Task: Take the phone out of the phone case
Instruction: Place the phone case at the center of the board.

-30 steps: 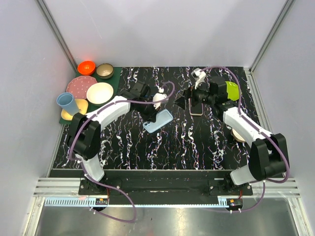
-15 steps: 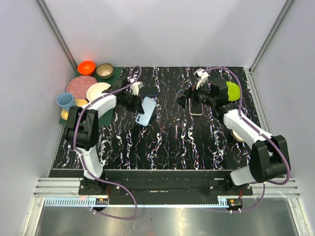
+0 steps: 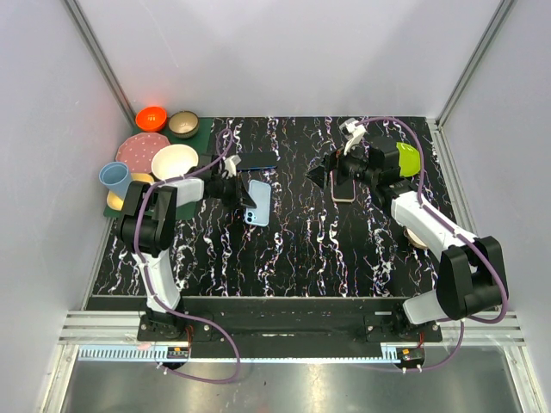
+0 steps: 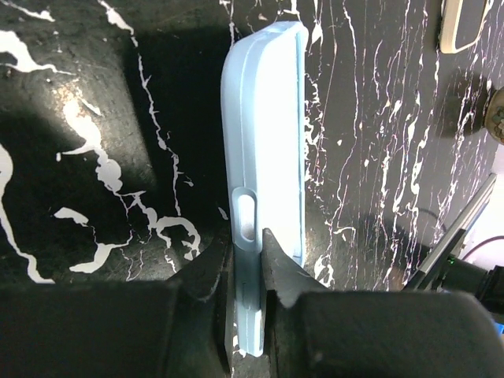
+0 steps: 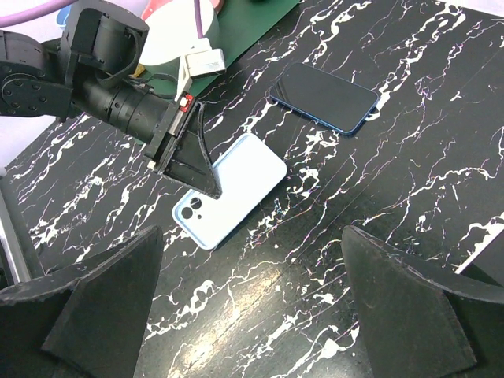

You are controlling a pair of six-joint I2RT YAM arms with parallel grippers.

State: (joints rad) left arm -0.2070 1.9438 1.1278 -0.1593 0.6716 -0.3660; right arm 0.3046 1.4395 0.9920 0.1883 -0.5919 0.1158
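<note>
a: what is changing on the left side?

b: the left gripper (image 4: 250,250) is pinching shut on one long edge of the light blue phone case (image 5: 230,189). the arm is pulling back toward the left with it. a second ago the case was hanging tilted nearer the middle of the table (image 3: 310,249). now it is sitting almost flat with its camera cut-out showing. i cannot tell whether it is touching the surface or floating just above it.

a: and where is the phone lying?

b: the dark blue phone (image 5: 324,98) is lying flat on the marble, just beyond the case and apart from it, with nothing gripping it. a second ago the left arm was covering that spot, so the phone is only now showing bare.

a: is the right side doing anything?

b: the right gripper (image 5: 252,236) is standing wide open and empty. it is hovering where it was a second ago, above a pale-rimmed, phone-shaped thing (image 3: 344,193) on the right.

a: so what is that meaning for the job?

b: i am judging the separation done, since the phone and case are lying clear of each other. what is probably remaining is setting the empty case down and letting go of it.
</note>
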